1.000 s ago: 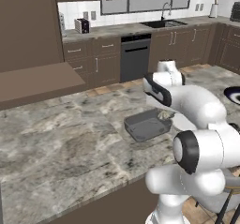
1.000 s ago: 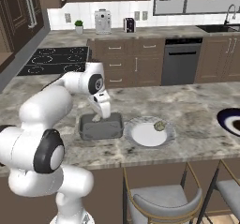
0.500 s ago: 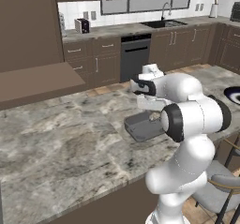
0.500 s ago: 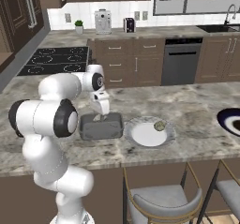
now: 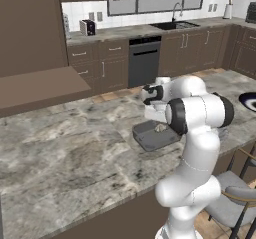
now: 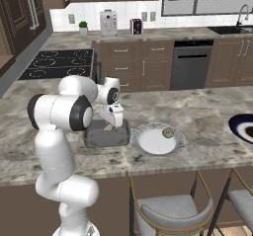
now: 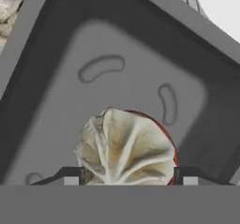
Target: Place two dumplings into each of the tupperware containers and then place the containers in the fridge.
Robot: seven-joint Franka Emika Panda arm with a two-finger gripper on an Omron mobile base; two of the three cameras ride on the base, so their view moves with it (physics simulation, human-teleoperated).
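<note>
Gripper sits low over the dark grey tupperware container, which rests on the bench just beside the pale plate. A dumpling lies directly between the jaws, over the container floor; the tips flank it at either side, though whether they press it or stand just clear I cannot tell. A second dumpling lies on the plate, to the right of the container.
</note>
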